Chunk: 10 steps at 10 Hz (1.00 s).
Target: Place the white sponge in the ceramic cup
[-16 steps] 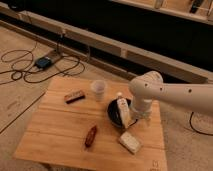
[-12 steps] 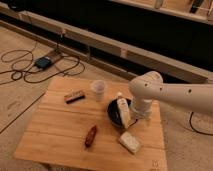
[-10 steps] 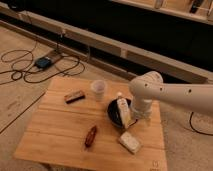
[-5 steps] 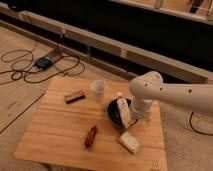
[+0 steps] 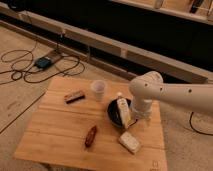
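Unchanged since earlier frame: tool (image 5: 139, 119) released, poised at right edge of black bowl (image 5: 112, 107), beside white bottle (image 5: 122, 111). White sponge (image 5: 129, 142) flat on counter (image 5: 55, 125) just in front of bowl, apart from ceramic cup (image 5: 99, 90).

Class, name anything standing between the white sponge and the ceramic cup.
The black bowl, holding a white bottle, lies between white sponge and ceramic cup. The gripper hovers beside the bowl, near the sponge.

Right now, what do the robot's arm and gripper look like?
The arm is a thick white tube with a rounded joint and a row of small dark dots along its side. No cables or markings show. The gripper, at its lower end beside the black bowl, looks white with darker parts; finer detail cannot be told.
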Tool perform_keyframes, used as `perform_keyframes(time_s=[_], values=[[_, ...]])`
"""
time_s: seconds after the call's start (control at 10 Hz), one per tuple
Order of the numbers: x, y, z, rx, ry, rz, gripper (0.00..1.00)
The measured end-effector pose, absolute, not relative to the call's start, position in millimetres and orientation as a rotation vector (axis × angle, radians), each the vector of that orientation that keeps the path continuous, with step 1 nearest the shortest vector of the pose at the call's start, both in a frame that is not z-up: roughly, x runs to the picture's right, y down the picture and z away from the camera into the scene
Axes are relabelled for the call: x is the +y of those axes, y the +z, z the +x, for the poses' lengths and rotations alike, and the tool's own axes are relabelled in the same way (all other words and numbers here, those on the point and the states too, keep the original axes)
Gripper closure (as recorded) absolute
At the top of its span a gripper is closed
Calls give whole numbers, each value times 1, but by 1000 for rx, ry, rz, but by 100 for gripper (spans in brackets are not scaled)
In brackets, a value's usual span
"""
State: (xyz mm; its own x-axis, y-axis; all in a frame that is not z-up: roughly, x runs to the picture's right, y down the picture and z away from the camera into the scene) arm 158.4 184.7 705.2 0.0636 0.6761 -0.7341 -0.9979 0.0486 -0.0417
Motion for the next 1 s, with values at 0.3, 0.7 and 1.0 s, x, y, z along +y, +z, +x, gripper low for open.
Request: perform_keyframes(time_s=[0.3, 0.7, 1.0], values=[[185, 705, 158, 625, 1410, -655, 33], [185, 706, 158, 621, 1402, -654, 33], [202, 707, 139, 523, 1312, -678, 33]])
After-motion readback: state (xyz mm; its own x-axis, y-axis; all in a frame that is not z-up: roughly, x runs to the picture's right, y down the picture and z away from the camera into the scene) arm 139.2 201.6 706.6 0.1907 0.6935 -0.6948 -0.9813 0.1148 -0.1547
